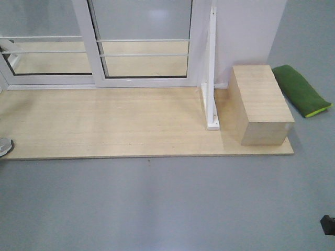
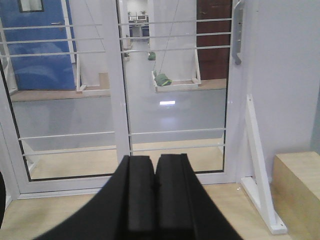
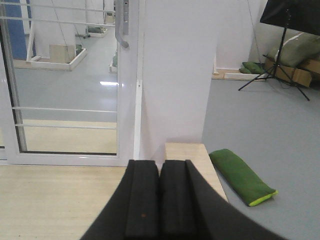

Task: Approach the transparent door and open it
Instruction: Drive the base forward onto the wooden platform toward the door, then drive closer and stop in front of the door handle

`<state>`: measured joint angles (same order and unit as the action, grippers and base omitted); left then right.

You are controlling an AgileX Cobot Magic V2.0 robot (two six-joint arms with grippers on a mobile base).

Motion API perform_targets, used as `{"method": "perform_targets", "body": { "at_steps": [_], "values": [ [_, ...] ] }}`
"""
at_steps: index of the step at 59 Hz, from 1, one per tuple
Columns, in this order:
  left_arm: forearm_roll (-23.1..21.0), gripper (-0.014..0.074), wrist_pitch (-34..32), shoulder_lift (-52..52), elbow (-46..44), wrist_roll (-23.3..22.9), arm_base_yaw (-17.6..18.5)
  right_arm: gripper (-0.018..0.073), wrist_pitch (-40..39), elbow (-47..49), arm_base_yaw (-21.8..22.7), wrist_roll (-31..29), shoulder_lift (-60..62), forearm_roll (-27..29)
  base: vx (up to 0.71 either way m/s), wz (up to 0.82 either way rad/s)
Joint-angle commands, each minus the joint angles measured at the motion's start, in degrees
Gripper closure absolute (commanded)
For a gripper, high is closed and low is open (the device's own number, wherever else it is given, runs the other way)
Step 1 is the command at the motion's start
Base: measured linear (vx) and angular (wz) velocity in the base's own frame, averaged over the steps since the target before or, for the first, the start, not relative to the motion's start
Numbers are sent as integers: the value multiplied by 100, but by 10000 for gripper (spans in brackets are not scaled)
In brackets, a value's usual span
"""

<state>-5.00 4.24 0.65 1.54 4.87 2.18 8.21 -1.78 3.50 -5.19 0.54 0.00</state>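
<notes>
Glass in a white frame, the transparent door (image 2: 176,105) stands ahead beyond the wooden platform (image 1: 104,123), likely heavy and rigid; its curved grey handle (image 2: 237,37) suits gripping. Left gripper (image 2: 155,197) and right gripper (image 3: 160,200) sit closed, empty.

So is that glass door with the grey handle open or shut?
Shut. The glass door meets the white wall at its handle side, no gap showing.

The transparent door (image 1: 144,21) sits top centre, with a second glass panel (image 1: 42,21) at upper left. Below, a pale wooden platform (image 1: 104,123) carries a white angled brace (image 1: 211,68) and, just right of it, a wooden box (image 1: 261,104). A green cushion (image 1: 301,90) lies on grey floor (image 1: 157,209) at right.
</notes>
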Motion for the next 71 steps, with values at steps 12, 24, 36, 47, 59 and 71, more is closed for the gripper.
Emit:
{"method": "perform_targets", "body": {
  "at_steps": [12,24,36,47,59,71],
  "values": [
    [-9,602,-461,65,172,-40,19,567,-456,-73,39,9,86,0,60,17],
    [-9,602,-461,65,172,-40,19,567,-456,-73,39,9,86,0,58,9],
    [-9,602,-461,65,172,-40,19,567,-456,-73,39,9,86,0,55,1],
    [-9,602,-461,65,172,-40,19,567,-456,-73,39,9,86,0,52,-4],
    [-9,602,-461,65,172,-40,19,567,-461,-73,39,9,86,0,48,-5],
    [-9,602,-461,65,172,-40,19,567,-461,-73,39,9,86,0,41,-4]
  ]
}}
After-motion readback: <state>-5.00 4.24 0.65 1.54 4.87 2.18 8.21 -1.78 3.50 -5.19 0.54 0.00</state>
